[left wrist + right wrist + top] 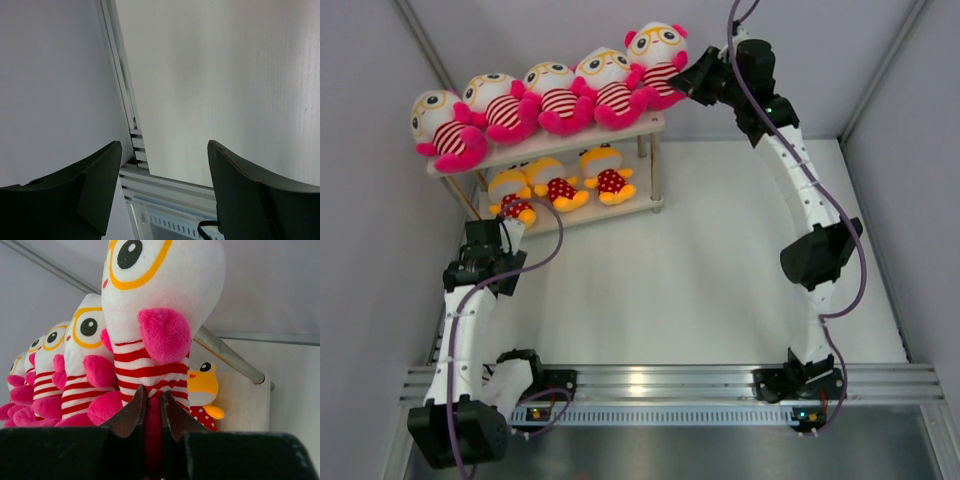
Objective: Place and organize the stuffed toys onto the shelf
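Several striped plush toys with white heads and pink limbs sit in a row on the shelf's top board (650, 124). Three small orange plush (556, 182) in red dotted outfits sit on the lower board. My right gripper (692, 80) is at the right end of the top board, shut on a pink limb of the rightmost striped plush (658, 62). In the right wrist view the fingers (129, 416) pinch the pink fabric under that plush (150, 315). My left gripper (485, 243) hangs open and empty in front of the shelf's left end, its fingers (95, 182) spread apart.
Grey enclosure walls stand left, right and behind. An aluminium rail (670, 380) runs along the near edge between the arm bases. The white table (720, 260) stretches right of the shelf. A silver shelf leg (227, 356) shows beside the orange plush (202, 390).
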Available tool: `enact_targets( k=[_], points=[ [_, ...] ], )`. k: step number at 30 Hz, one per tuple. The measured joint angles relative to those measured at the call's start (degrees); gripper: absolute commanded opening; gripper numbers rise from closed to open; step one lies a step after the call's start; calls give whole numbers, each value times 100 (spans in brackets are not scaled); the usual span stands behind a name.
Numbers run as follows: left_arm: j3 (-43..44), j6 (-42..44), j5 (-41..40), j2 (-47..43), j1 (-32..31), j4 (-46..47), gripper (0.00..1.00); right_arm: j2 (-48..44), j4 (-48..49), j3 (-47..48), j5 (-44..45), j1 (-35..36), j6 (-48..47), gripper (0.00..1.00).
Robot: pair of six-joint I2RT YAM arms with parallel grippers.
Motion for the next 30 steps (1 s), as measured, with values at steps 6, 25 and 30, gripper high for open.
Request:
enact_targets(
  k=[6, 25, 30],
  points=[
    [142, 0, 223, 0, 0, -131, 75, 0, 11, 0, 103, 37, -4, 0],
    [3908, -411, 3241, -42, -22, -1429, 75, 0, 31, -4, 120, 46, 7, 0],
    [5219, -754, 1786, 269, -26, -1434, 80, 0, 66, -4, 79, 48, 50, 0]
  ],
)
